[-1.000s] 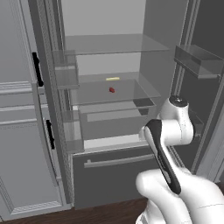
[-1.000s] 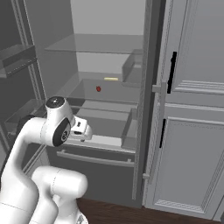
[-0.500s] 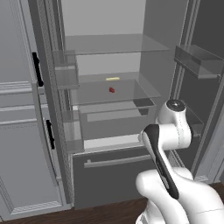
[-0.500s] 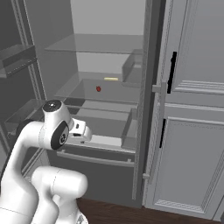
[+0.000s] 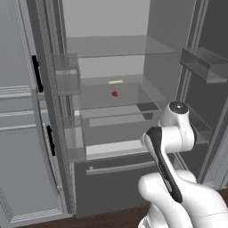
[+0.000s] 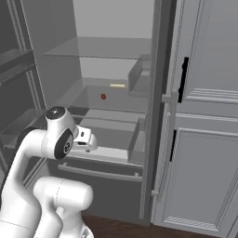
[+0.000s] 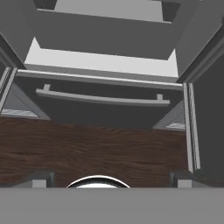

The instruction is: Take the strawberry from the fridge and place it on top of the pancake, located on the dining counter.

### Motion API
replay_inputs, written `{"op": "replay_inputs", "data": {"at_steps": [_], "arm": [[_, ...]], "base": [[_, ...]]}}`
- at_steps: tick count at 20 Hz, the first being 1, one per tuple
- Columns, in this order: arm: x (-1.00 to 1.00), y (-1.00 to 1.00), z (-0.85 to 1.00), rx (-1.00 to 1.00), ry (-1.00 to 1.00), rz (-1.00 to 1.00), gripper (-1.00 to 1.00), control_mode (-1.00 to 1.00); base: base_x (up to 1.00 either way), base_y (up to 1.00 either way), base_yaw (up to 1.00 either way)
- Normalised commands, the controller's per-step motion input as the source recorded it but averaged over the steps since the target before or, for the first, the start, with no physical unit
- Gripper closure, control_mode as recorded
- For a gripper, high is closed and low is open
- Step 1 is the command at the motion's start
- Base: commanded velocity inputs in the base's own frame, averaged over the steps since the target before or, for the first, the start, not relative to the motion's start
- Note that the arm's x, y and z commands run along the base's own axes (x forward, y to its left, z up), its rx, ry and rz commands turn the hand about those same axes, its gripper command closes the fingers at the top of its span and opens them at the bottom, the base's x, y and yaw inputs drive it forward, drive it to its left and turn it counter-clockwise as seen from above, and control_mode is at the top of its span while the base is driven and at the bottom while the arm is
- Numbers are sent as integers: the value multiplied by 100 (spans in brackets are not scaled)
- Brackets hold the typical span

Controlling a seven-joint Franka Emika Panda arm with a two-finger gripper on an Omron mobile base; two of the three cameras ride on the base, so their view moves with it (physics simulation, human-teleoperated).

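Note:
The fridge (image 5: 120,182) stands open in front of me, both doors swung wide. On its middle glass shelf lies the strawberry (image 5: 115,93), tiny and dark red, also seen from the right side as the strawberry (image 6: 103,96). My gripper (image 7: 112,180) hangs low outside the fridge (image 6: 107,183), well below and short of the berry's shelf. It faces down at the lower drawer's bar handle (image 7: 103,99) and the wooden floor. Its fingertips (image 7: 43,177) stand far apart, open, with nothing between them. The pancake and the dining counter are out of view.
A pale-yellow stick (image 5: 116,82) lies behind the berry on the same shelf. Door bins (image 5: 67,75) jut out on the left door and a bin (image 5: 205,62) on the right door. Light-grey cabinets (image 6: 204,139) flank the fridge.
The arm's upper joint has drifted a little, leftward in the right base view. The strawberry has not moved and the jaws stay wide.

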Motion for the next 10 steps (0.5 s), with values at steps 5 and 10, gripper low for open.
{"op": "replay_inputs", "data": {"at_steps": [5,10], "arm": [[0,0,0,0,0,0,-100,100],[0,0,0,0,0,0,-100,100]], "base": [[57,20,0],[61,32,0]]}}
